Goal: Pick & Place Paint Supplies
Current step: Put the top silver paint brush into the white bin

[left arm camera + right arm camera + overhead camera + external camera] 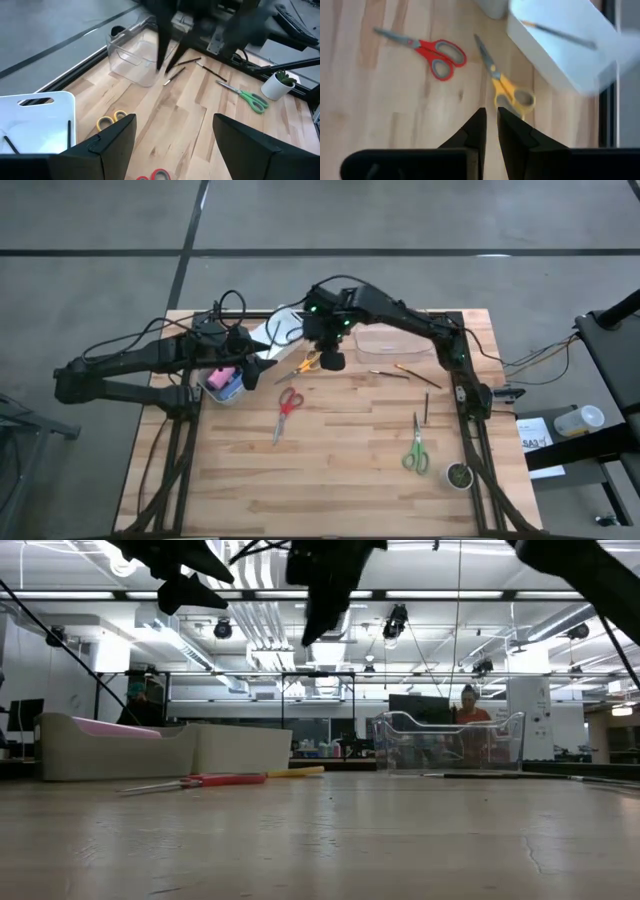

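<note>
The right gripper (491, 117) hangs above the table with its two fingers nearly together and nothing between them. Directly below its tips lie the yellow-handled scissors (507, 90); just beyond those sits a white tray (555, 42) holding two thin paintbrushes (559, 33), and off to one side lie the red-handled scissors (432, 52).

The left gripper (172, 140) is raised over the white tray's near end, its fingers spread wide and empty. Beside it a small grey bin (222, 392) holds a pink bottle (219, 377) and a blue-and-white tube (235, 387). Ahead of this gripper stands one clear plastic container (136, 57), and past that two more thin paintbrushes (391, 373) (418, 375) lie on the bare wood, with a third short dark one (427, 407) nearby. Farther out are the green-handled scissors (247, 96) and one small potted plant (277, 85).

That makes three pairs of scissors, five brushes and one bottle.
</note>
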